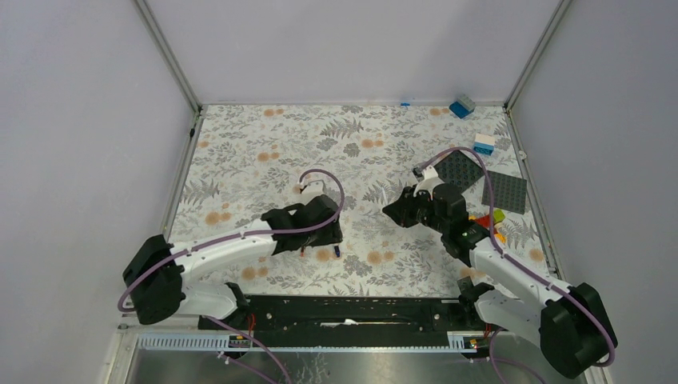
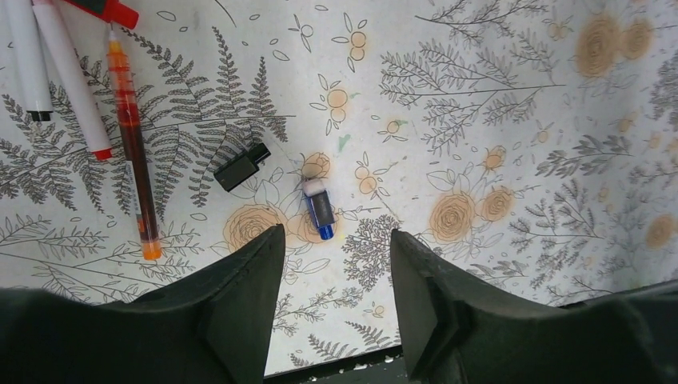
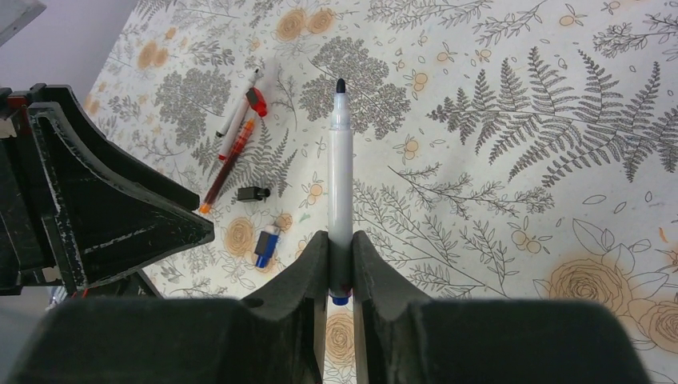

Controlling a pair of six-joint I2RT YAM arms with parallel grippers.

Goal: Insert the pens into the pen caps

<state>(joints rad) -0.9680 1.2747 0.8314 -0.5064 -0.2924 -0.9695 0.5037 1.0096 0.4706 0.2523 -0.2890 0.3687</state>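
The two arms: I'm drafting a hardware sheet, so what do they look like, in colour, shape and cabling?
The left arm and right arm match: white tubular links between bulky black joint housings. A purple cable runs along each arm and loops free near the wrist. The jaws are matte black and wedge-shaped, with pale scuffs along their edges.

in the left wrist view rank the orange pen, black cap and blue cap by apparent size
1. orange pen, clearly largest.
2. black cap and blue cap look much alike, so I won't rank them.
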